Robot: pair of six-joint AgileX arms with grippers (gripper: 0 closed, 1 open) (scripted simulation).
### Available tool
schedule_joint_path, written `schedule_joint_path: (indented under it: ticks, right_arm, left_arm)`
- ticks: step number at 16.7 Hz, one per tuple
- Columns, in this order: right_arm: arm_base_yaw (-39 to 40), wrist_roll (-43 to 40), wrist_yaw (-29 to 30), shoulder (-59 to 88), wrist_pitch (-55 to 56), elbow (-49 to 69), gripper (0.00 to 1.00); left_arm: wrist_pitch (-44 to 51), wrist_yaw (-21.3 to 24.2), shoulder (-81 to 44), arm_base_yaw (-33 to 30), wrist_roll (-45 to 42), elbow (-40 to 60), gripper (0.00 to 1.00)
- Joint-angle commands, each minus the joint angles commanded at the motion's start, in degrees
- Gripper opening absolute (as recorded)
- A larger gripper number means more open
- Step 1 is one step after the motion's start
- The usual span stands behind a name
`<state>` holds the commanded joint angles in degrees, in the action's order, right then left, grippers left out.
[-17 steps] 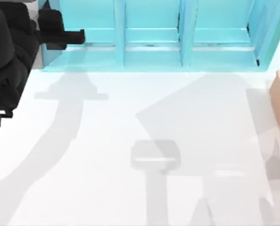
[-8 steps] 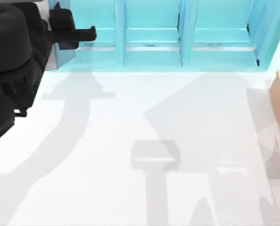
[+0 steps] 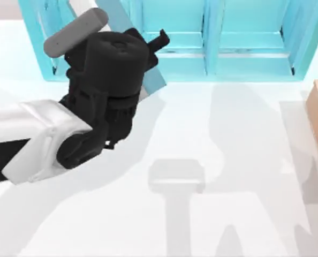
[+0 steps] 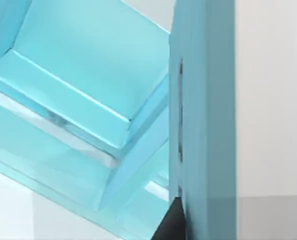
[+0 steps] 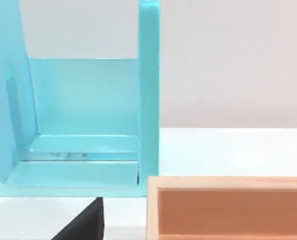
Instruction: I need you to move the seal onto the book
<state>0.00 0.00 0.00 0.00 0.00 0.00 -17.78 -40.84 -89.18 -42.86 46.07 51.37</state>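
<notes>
Top view, L to R: left arm [image 3: 95, 107] has swung in from the far-left edge over the table [image 3: 228, 214] w/in the last sec; its gripper [image 3: 160, 39] now reaches the light-blue shelf [image 3: 244, 32]. Finger state: closed on the book. Seal isn't visible, so its whereabouts are unknown; the light-blue book is tilted in the left gripper, grasp already under way. Left wrist view adds a close look at the shelf's compartments. Right wrist view adds an orange box [image 5: 228, 210] beside the shelf, w/ a dark gripper tip [image 5: 86, 225] at frame edge.

Shelf [image 3: 244, 37]: no text or label can be read.
Counter [image 3: 228, 134]: no text, number or sign is seen.
</notes>
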Motion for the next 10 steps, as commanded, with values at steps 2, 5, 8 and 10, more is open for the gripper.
schedule_joint_path:
  ticks: [2, 5, 8, 10]
  right_arm:
    - [0.0, 0.0, 0.0, 0.0, 0.0, 0.0, 1.00]
    - [0.0, 0.0, 0.0, 0.0, 0.0, 0.0, 1.00]
    - [0.0, 0.0, 0.0, 0.0, 0.0, 0.0, 1.00]
    - [0.0, 0.0, 0.0, 0.0, 0.0, 0.0, 1.00]
  left_arm:
    - [1.4, -4.5, -4.7, -4.1, 13.5, 1.9, 0.00]
    - [3.6, -11.0, -11.1, -10.1, 34.0, 4.6, 0.00]
    - [5.7, -16.8, -16.5, -15.6, 52.8, 7.0, 0.00]
    - [7.0, -20.2, -19.2, -18.7, 63.4, 8.2, 0.00]
